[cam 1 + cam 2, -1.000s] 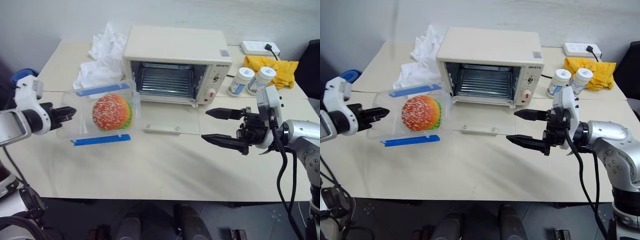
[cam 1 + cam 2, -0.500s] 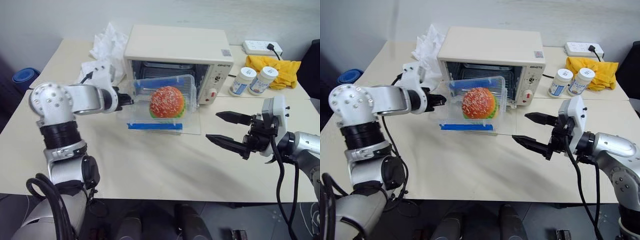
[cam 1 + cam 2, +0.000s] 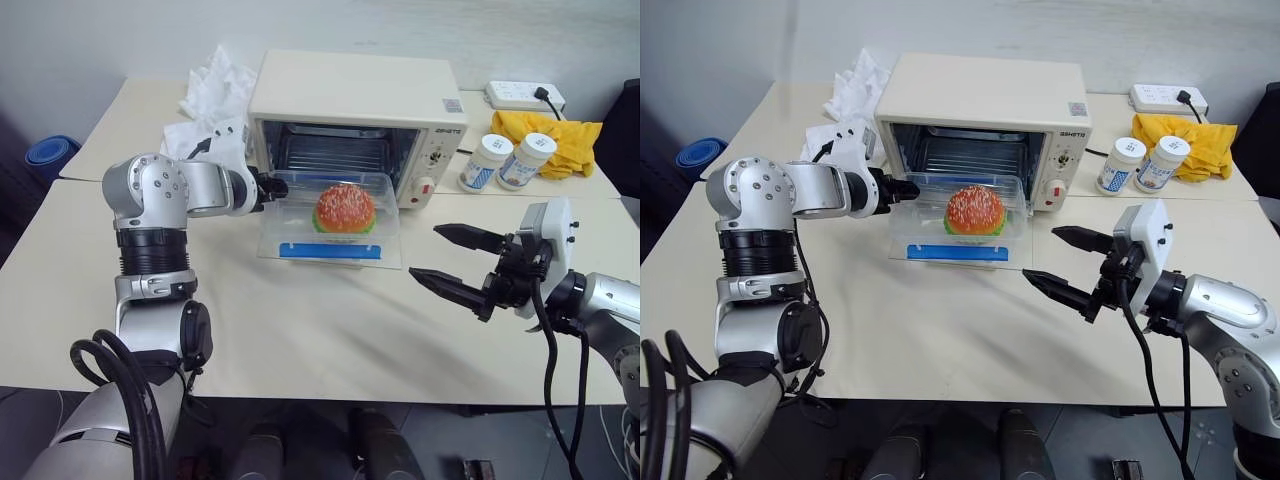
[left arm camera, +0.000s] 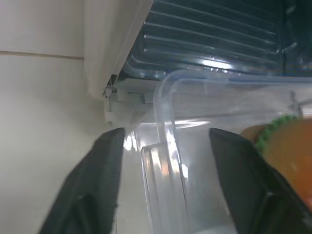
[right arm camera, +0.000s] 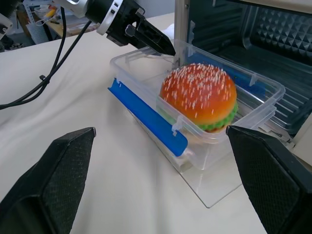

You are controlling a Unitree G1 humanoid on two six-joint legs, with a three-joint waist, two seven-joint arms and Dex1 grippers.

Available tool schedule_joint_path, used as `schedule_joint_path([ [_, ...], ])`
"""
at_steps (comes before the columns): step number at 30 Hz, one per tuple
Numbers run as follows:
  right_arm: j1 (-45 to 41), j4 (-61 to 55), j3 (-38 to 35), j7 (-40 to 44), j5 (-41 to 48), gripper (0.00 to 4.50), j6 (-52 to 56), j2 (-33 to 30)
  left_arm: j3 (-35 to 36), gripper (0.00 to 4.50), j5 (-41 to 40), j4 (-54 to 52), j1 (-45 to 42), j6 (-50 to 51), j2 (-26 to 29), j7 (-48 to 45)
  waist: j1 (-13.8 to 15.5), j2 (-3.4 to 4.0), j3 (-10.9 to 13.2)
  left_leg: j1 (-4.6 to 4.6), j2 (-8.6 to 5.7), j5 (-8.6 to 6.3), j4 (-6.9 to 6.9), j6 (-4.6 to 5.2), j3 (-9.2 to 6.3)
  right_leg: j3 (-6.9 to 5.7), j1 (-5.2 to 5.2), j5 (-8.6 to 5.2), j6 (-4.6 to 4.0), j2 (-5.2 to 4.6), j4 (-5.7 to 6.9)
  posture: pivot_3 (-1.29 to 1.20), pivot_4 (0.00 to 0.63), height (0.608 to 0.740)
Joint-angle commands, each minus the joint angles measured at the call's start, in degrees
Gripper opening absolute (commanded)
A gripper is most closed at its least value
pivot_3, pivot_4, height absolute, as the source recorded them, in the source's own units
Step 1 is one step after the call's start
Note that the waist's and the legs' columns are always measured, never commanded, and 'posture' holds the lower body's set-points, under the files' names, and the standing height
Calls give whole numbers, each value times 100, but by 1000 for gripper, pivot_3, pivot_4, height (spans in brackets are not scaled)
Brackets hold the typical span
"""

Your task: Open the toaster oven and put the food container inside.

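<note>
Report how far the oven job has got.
Done: the toaster oven is open, its glass door down. In hand: the food container rests on that door, with the left gripper at its corner, fingers apart. Left: getting it inside onto the rack. The right gripper waits open.

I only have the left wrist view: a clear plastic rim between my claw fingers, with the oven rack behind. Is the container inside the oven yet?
Observer: No. The food container sits on the lowered glass door, in front of the toaster oven mouth.
Operator: Is the burger upright in it?
Observer: Yes, the burger sits bun-up near the container's middle.
Operator: Where's my right claw?
Observer: The right claw hangs open above the table, to the right of the door and apart from the container.
</note>
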Motion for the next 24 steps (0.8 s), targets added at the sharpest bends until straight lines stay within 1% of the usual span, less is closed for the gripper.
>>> schedule_joint_path([
  [1,22,-198,-152,-27,196,4500,-52,-4,287,3529,-280,-563,-110,-7,364,-710,-5,1,1,0,0,0,0,0,0,0,0,0,0,0,1,0,150,740],
  [4,64,-196,-159,-15,292,4500,2,-28,380,3529,-672,-1152,145,83,855,-1568,-33,3,1,0,2,0,-5,0,0,0,-2,0,0,1,0,0,150,740],
  [7,35,-181,-97,9,462,4500,86,-28,518,3529,-1187,-1739,502,-38,1394,-2618,-40,4,2,5,3,2,-14,-3,0,0,-1,-1,-1,0,-1,0,150,740],
  [8,-1,-163,-58,13,530,4311,126,-24,567,3575,-1413,-1927,676,-112,1575,-3077,-35,4,2,6,3,3,-15,-5,0,0,-1,-1,-2,0,-1,0,150,740],
  [10,-74,-117,53,42,644,3930,212,-21,576,3161,-1858,-2313,1147,-278,1952,-4110,-38,5,3,6,3,6,-15,-5,-1,-1,0,-2,-3,-1,0,0,150,740],
  [12,-154,-90,230,93,650,3276,242,-5,272,2648,-2007,-2801,1765,-561,2398,-5074,-66,6,3,8,3,6,-15,-5,-1,-1,2,-2,-4,0,0,0,150,740],
  [13,-184,-80,298,102,646,2963,249,5,116,2361,-1994,-2968,1996,-718,2568,-5391,-83,6,3,10,4,7,-18,-4,-1,-1,3,-4,-7,-1,1,0,150,740],
  [14,-242,-53,419,97,585,2550,215,50,-185,1999,-1817,-3236,2334,-1018,2796,-5735,-92,7,3,12,5,7,-20,-4,-1,-2,4,-6,-10,0,0,0,150,740],
  [15,-282,-34,498,90,542,2243,192,82,-391,1694,-1681,-3402,2562,-1252,2953,-5975,-108,7,3,11,5,8,-20,-2,-1,-2,4,-6,-11,0,0,0,150,740],
  [18,-487,122,891,-82,405,1179,136,426,-1464,728,-665,-3825,3245,-2331,3436,-6408,-114,8,4,13,5,11,-23,3,-5,-2,10,-7,-13,1,-7,0,150,740],
  [20,-581,181,1232,-118,142,462,52,610,-1972,61,-148,-3822,3414,-2885,3446,-6462,-119,10,5,15,2,13,-29,8,-4,2,12,-7,-14,-1,-8,0,150,740],
  [21,-624,211,1355,-138,33,158,19,684,-2116,0,1,-3766,3417,-3043,3386,-6443,-117,10,5,16,3,14,-30,9,-4,2,12,-7,-14,0,-9,0,150,740],
  [22,-672,244,1470,-155,-75,30,-9,745,-2219,0,118,-3679,3384,-3155,3299,-6397,-117,10,6,12,3,14,-30,10,-5,1,10,-7,-14,1,-8,0,150,740],
  [24,-803,365,1764,-189,-414,30,-104,864,-2434,0,423,-3389,3200,-3221,2973,-6052,-116,10,6,7,3,14,-28,13,-7,1,8,-7,-13,2,-9,0,150,740],
])
